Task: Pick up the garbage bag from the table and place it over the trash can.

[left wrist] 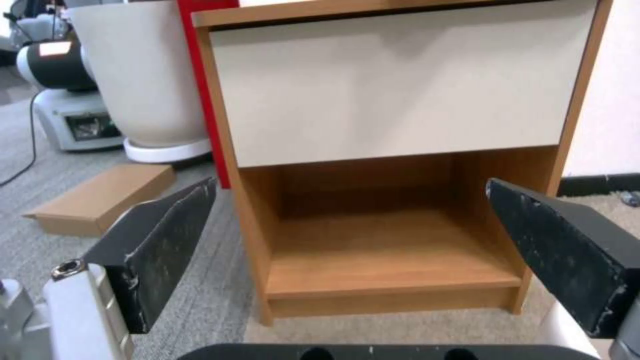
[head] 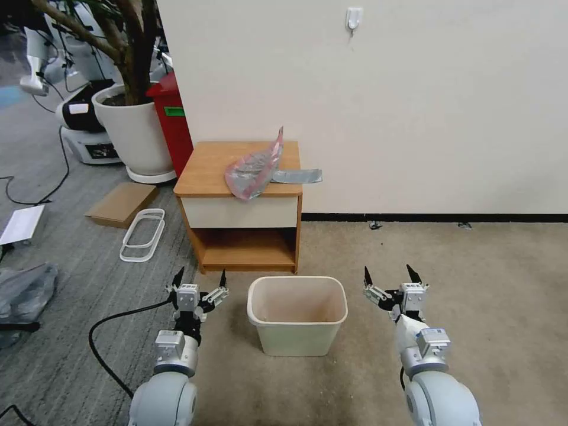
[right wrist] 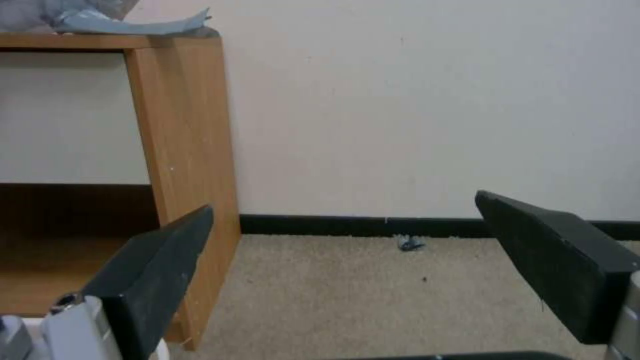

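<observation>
The garbage bag (head: 255,168), thin pinkish-grey film, lies crumpled on the right half of the table (head: 210,171), one corner sticking up and a grey flap hanging past the right edge. That flap (right wrist: 127,22) also shows atop the table's corner in the right wrist view. The cream trash can (head: 297,315) stands on the carpet in front of the table, upright and unlined. My left gripper (head: 200,275) hovers open to the left of the can, facing the table's white drawer front (left wrist: 400,85). To the can's right, my right gripper (head: 390,273) is open, holding nothing.
A large white plant pot (head: 136,133) and a red bin (head: 174,121) stand left of the table. A cardboard piece (head: 121,203), a white frame (head: 143,235), a dark grey sack (head: 26,290) and a black cable (head: 103,340) lie on the floor at left. The wall is behind.
</observation>
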{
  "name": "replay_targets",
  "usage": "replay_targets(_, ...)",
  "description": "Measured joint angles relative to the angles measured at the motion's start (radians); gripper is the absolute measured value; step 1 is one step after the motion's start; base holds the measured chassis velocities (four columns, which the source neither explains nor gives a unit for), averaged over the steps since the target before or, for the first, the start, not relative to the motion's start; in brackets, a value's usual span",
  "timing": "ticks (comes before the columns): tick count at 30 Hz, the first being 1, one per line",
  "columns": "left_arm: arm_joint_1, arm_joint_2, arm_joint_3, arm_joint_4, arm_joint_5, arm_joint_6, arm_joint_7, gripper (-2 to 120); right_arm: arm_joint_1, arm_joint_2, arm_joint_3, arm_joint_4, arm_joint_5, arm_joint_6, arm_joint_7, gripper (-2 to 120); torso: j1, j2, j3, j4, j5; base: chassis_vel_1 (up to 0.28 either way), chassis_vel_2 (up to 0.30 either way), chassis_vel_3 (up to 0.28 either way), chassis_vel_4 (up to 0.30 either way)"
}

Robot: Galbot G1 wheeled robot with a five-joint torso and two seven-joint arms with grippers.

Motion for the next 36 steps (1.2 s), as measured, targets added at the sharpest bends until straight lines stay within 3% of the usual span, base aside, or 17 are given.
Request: replay_targets(36,0.001,0.0,0.0,-0.001,-0.001,0.001,0.0,100,0.0,0.0,0.0,0.0,0.0,0.0,0.0,100,0.0,0.0,0.0,0.0,0.0,0.0,0.0,0.0,0.0)
